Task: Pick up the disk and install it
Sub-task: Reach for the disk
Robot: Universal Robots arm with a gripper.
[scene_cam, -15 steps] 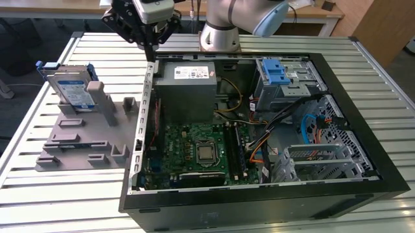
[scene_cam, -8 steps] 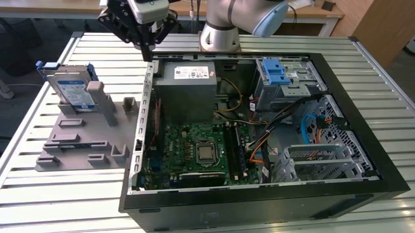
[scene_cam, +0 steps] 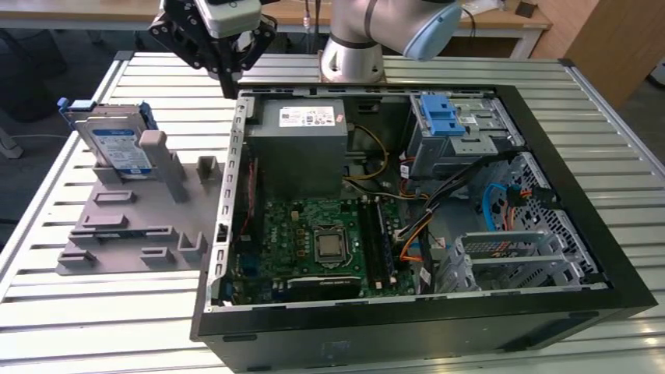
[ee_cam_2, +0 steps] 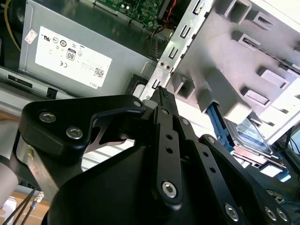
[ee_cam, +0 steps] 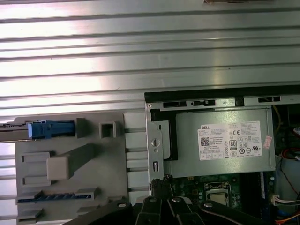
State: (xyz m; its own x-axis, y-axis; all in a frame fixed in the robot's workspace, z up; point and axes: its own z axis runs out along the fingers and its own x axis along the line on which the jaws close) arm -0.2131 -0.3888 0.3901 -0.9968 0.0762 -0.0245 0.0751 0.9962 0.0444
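Disk [scene_cam: 112, 145] stands on its edge in the grey holder [scene_cam: 124, 234] on the table [scene_cam: 93, 327], at the exterior view's left of the open case [scene_cam: 416, 335], and nothing touches it. My gripper [scene_cam: 230, 86] hangs well apart from it, above the back corner of the case, and my fingers [ee_cam_2: 161, 122] are pressed together and hold nothing. I judge the first risk is this: with the fingers closed I cannot take the disk, and if I come down on it like this, the tips would strike its top edge or its blue rails [scene_cam: 143, 114] and could tip it out of the slot. The second risk is the case wall just under my tips, because a low sideways move may catch the metal rim. A post [scene_cam: 156, 152] of the holder stands just beside the disk, so one finger has little room there, and a crooked grasp may jam. For the installing, the cage [scene_cam: 457, 128] with the blue latch lies across the case near cables [scene_cam: 416, 226], and I think a loosely held or tilted disk might snag them or enter badly.
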